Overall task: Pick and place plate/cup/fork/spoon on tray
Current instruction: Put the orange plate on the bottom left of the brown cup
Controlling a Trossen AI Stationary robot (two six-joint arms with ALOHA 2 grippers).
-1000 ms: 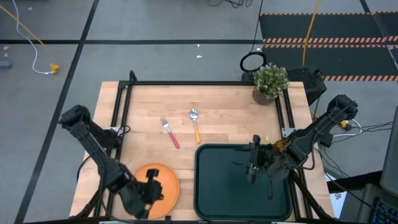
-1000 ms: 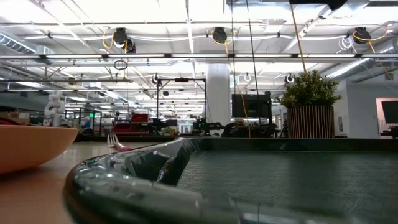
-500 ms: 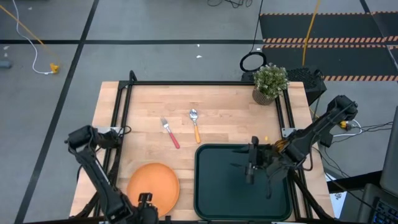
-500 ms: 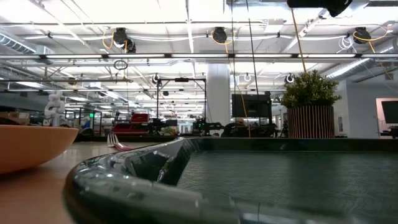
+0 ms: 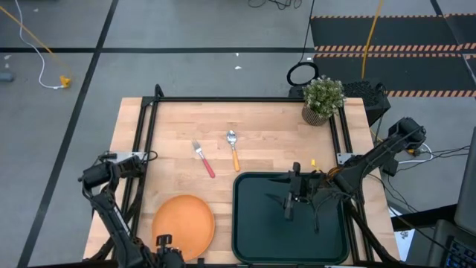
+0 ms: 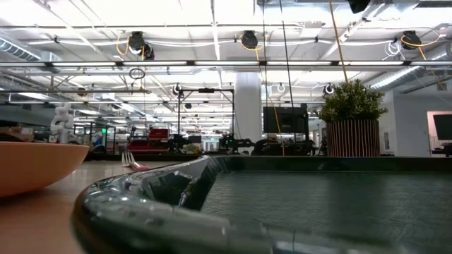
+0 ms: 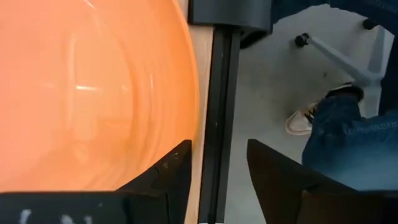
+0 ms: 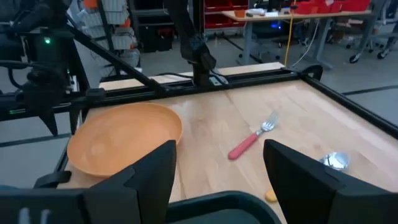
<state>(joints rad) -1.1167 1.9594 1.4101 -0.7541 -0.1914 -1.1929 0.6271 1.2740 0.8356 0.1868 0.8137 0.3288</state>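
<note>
The orange plate (image 5: 183, 223) lies flat on the table at the near left and fills about the left half of the left wrist view (image 7: 87, 93). My left gripper (image 7: 217, 165) is open at the plate's near rim, by the table's near edge (image 5: 165, 248). One finger stands over the rim and the other past the black edge rail (image 7: 221, 93). The dark tray (image 5: 290, 223) lies at the near right. My right gripper (image 5: 289, 201) is open and empty above the tray's far part. The pink-handled fork (image 5: 202, 159) and the orange-handled spoon (image 5: 233, 149) lie on the wood beyond. The cup is out of view.
A potted plant (image 5: 323, 99) stands at the table's far right corner. A black frame rail runs round the table. A person's jeans leg and shoe (image 7: 329, 127) and a chair base show on the floor just past the near edge. Bare wood lies between the plate and the cutlery.
My left gripper has drawn back from over the plate toward the table's near edge, and its arm has folded back with it. The plate lies where it was. My right gripper has shifted a little toward the table's left above the tray.
</note>
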